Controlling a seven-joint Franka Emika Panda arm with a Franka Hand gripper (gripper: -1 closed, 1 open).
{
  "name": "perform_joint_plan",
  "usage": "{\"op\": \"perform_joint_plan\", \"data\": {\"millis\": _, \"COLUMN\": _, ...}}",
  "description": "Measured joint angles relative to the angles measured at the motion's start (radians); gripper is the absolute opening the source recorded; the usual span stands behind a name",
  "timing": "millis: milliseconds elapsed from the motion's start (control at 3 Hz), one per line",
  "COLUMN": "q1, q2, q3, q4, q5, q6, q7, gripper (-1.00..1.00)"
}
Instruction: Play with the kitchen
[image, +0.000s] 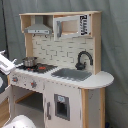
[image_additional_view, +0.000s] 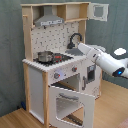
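In the second exterior view, nearest the camera, the oven door (image_additional_view: 71, 102) of the kitchen (image_additional_view: 37, 75) stands open, swung outward from the front of the white lower cabinet, its window frame showing the dark oven space behind. The kitchen stands on a wooden floor (image_additional_view: 15, 120) against a grey curtain (image_additional_view: 10, 45).

Just above the door, knobs (image_additional_view: 56, 76) sit on the front panel below the counter edge. On the counter, the stovetop (image_additional_view: 56, 58) carries a small metal pot (image_additional_view: 44, 56) near the counter's corner at the second exterior view's left.

The arm (image_additional_view: 102, 57) reaches in from the second exterior view's right, its white body stretched in front of the kitchen toward the sink side. The gripper (image_additional_view: 75, 46) lies close to the black faucet (image_additional_view: 75, 38); its fingers are open.

In the first exterior view the grey sink (image: 71, 74) lies in the counter beside the faucet (image: 83, 59), with the pot (image: 29, 61) toward the counter's other end. Farthest back, the tiled backsplash (image: 55, 50) rises to the hood (image: 37, 30) and an upper cabinet (image: 72, 26).
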Motion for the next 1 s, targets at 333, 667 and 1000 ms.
{"op": "perform_joint_plan", "data": {"millis": 333, "q1": 0.025, "q2": 0.000, "q3": 0.000, "q4": -0.058, "q5": -0.019, "q6": 0.071, "q7": -0.061, "gripper": 1.00}}
{"op": "perform_joint_plan", "data": {"millis": 667, "q1": 0.049, "q2": 0.000, "q3": 0.006, "q4": -0.108, "q5": -0.022, "q6": 0.130, "q7": -0.120, "gripper": 1.00}}
{"op": "perform_joint_plan", "data": {"millis": 1000, "q1": 0.072, "q2": 0.001, "q3": 0.018, "q4": -0.158, "q5": -0.022, "q6": 0.193, "q7": -0.183, "gripper": 1.00}}
